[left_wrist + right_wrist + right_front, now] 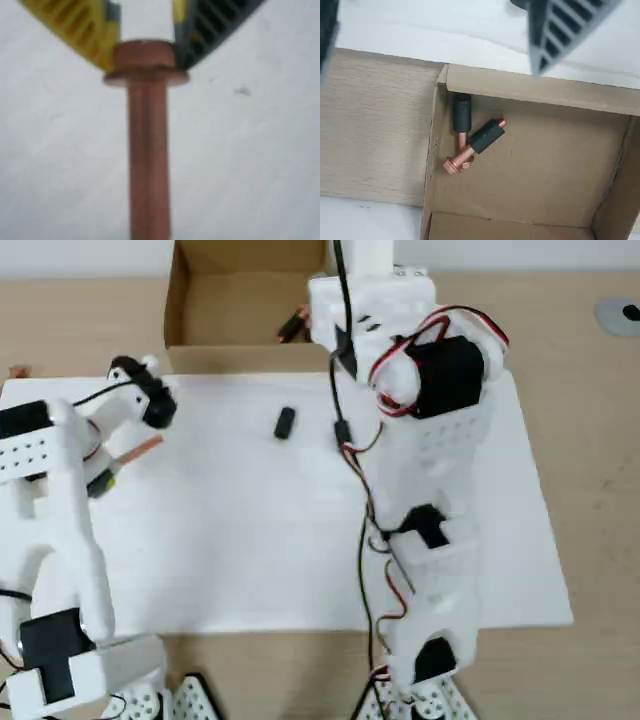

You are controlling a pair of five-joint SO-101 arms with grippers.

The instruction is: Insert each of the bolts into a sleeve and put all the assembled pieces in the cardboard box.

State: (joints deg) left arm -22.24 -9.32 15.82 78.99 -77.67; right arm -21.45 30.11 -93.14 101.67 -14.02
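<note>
Closest up is the copper-coloured flanged metal bolt (148,150), clenched by its head between the yellow and black fingers (87,30) of the left gripper (146,50), shank hanging free over the white surface (250,540). Held so high, I'd guess the shank could wobble and miss the bore. Further right, well apart from it, the short black cylindrical sleeve (285,423) sits loose; a push might simply skid it away, as nothing braces it. Right again, the right gripper (295,325) hangs over the brown cardboard box (180,310), fingers released and empty. Its wrist view shows two assembled pieces (485,136) crossed in a box corner; the high view alone shows bolt and sleeve together.
</note>
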